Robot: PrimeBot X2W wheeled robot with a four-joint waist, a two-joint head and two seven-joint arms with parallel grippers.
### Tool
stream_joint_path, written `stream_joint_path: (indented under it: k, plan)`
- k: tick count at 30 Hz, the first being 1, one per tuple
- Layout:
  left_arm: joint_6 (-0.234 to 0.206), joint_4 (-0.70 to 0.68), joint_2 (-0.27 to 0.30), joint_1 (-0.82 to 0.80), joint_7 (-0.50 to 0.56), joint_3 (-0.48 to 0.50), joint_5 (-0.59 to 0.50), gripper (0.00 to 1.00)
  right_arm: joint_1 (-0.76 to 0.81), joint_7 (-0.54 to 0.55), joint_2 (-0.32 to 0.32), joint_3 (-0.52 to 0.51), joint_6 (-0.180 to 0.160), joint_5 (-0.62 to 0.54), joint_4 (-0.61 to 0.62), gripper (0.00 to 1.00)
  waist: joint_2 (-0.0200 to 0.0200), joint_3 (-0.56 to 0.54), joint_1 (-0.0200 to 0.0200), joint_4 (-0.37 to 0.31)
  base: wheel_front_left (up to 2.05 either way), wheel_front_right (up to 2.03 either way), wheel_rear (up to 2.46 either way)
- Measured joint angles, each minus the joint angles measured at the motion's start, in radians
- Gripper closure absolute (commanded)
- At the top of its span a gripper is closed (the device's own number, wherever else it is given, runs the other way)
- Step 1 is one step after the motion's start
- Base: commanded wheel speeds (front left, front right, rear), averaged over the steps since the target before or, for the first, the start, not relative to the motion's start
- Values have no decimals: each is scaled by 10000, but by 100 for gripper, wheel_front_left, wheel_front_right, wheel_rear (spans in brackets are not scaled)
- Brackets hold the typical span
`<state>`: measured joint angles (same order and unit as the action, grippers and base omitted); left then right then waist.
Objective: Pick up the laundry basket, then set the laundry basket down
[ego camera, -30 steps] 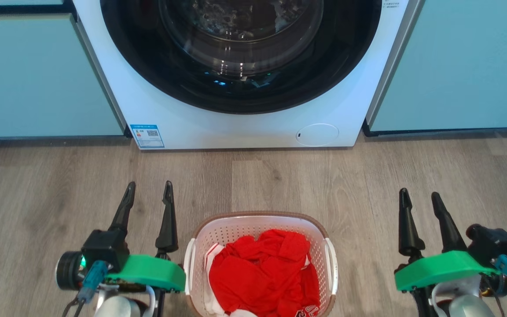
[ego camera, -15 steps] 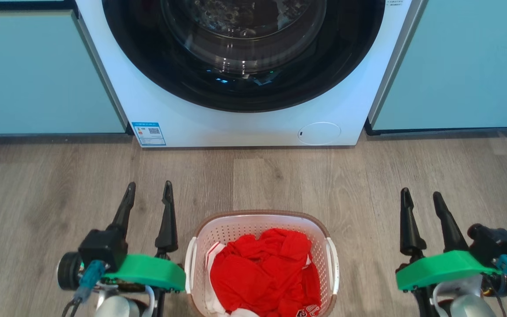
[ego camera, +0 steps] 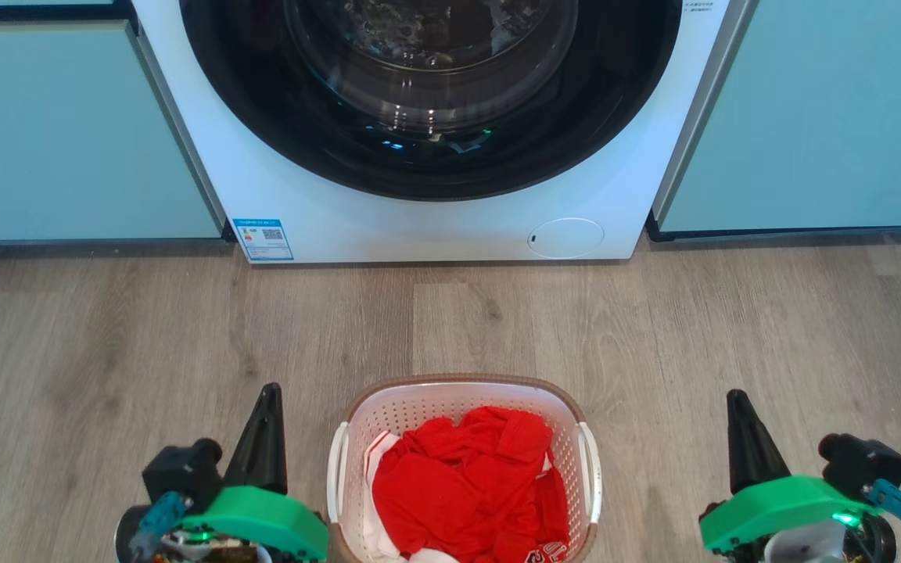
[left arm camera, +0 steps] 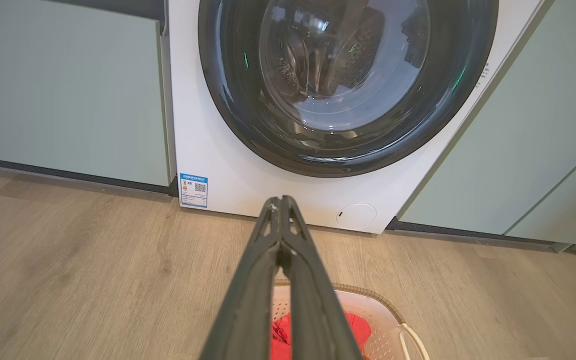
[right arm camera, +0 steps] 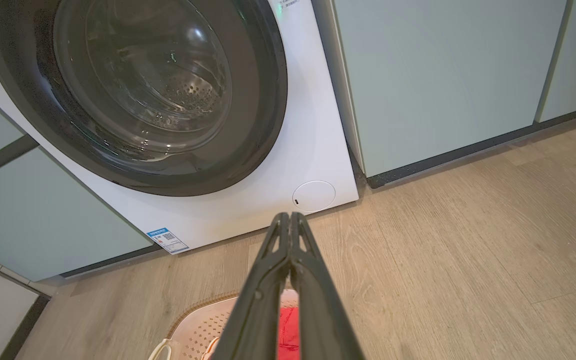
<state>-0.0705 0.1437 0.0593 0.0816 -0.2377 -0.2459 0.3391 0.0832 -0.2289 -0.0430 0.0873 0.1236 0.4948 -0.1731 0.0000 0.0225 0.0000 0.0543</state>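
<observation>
Both pairs of fingers have closed and drawn back. Left gripper (ego camera: pixel 268 395) and right gripper (ego camera: pixel 736 400) are pressed together, holding nothing. The laundry basket (ego camera: pixel 462 381) stands on the floor (ego camera: pixel 497 313) between them; I judge lifting and setting down remain.

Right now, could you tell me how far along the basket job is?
Done: nothing that shows; the basket, holding red clothes, stands on the floor before the washer. In hand: the left gripper and right gripper flank it, both shut and empty, clear of its handles. Left, seemingly: grip the handles, lift, set it down.
</observation>
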Motion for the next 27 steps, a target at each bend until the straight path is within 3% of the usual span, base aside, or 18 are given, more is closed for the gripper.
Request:
stream_joint_path:
  k: [27]
  plan:
    - [441, 334, 36, -233, 612, 470, 3124, 100, -187, 610, -12, -297, 0, 2721, -222, 100, 0, -46, 1, -126, 0, 0, 0]
